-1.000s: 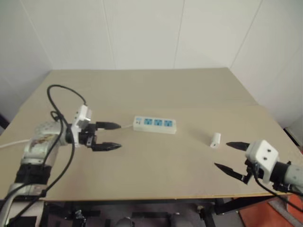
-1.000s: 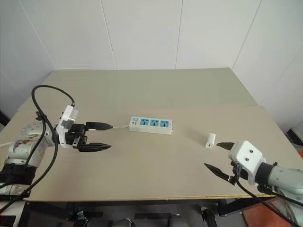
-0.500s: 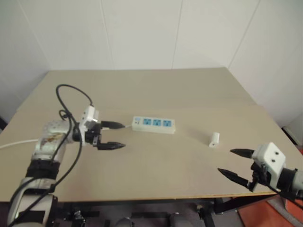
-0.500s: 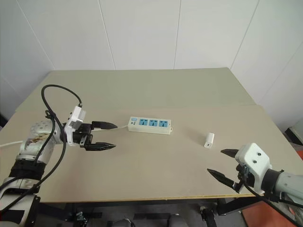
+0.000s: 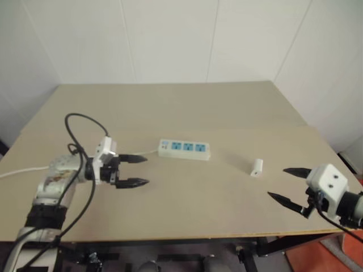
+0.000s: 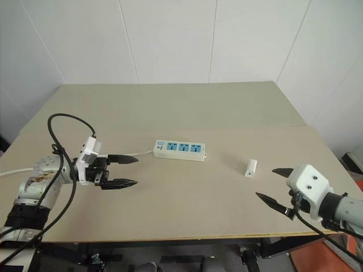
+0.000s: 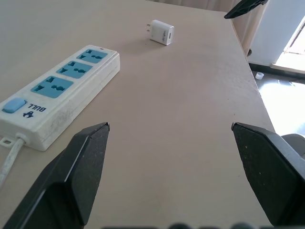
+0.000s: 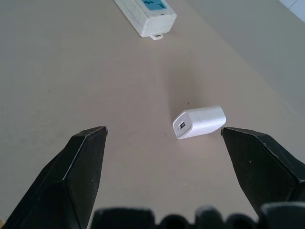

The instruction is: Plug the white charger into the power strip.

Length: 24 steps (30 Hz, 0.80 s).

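Observation:
The power strip [image 5: 185,149] lies flat at the table's middle, its three blue socket faces up and its white cord [image 5: 148,152] running off to the left. The white charger [image 5: 257,168] lies on its side to the right of the strip, apart from it. My left gripper [image 5: 138,170] hovers left of the strip, open and empty, fingers pointing toward it. Near the table's front right edge my right gripper [image 5: 288,186] is open and empty, pointing at the charger [image 8: 198,121] from a short way off. The left wrist view shows the strip [image 7: 59,91] and the charger [image 7: 160,32] beyond it.
The beige table [image 5: 187,107] has a seam across its middle and white walls behind it. A black cable [image 5: 79,124] loops above my left wrist. The table's front edge [image 5: 187,234] runs just below both grippers.
The left gripper has sunk slightly toward the table. The right gripper has drifted right, away from the charger. Both stay open. The camera view shifted a little.

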Tool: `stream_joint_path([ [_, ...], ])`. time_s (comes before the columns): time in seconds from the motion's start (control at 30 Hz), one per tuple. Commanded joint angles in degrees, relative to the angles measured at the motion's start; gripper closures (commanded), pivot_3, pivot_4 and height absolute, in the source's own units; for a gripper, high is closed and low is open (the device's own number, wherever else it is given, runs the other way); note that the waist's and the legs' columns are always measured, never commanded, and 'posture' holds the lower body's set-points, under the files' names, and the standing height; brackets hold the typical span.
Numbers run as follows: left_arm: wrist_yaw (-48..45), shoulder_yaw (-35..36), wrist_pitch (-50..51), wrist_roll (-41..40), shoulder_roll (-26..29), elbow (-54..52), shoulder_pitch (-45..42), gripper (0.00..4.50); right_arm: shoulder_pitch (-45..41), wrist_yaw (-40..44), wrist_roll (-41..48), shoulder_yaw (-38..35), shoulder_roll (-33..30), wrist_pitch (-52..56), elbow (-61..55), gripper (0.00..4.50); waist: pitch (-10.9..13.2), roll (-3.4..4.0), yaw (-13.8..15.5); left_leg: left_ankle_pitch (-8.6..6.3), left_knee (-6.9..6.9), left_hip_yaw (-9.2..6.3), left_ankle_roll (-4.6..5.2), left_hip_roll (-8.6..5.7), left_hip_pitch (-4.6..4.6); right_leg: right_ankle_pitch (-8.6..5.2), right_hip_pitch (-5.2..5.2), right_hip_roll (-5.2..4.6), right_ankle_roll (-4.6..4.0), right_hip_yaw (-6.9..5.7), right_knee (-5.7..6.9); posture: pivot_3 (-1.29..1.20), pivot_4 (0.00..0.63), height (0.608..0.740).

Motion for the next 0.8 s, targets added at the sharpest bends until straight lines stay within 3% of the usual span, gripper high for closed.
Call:
stream_joint_path([
  [0.03, 0.23, 2.64, 0.14, -1.30, 1.88, -2.88, 0.31, 0.02, -0.40, 0.92, -0.09, -0.19, -0.63, -1.95, -0.07, 0.00, 0.00, 0.00, -0.01, 0.00, 0.00, 0.00, 0.00, 0.00, 0.00, 0.00, 0.00, 0.00, 0.00, 0.00, 0.00, 0.00, 0.150, 0.740],
  [0.2, 2.08, 2.55, -2.30, 0.74, 1.98, -1.79, 0.57, 0.02, -2.04, -2.29, -3.80, 1.01, 0.55, -5.23, 1.82, 0.00, 0.00, 0.00, 0.01, 0.00, -0.01, 0.01, 0.00, 0.00, 0.01, 0.00, 0.00, 0.00, 0.00, 0.00, -0.01, 0.00, 0.150, 0.740],
  [0.8, 2.04, 0.62, -4.19, 2.57, -1.18, 2.76, -3.67, 0.02, -0.62, -3.97, -4.61, -0.95, 2.17, -8.67, 1.52, 0.00, 0.00, 0.00, 0.02, 0.00, 0.00, 0.01, 0.00, -0.01, 0.02, 0.00, 0.01, 0.00, 0.00, 0.00, 0.01, 0.00, 0.150, 0.740],
])
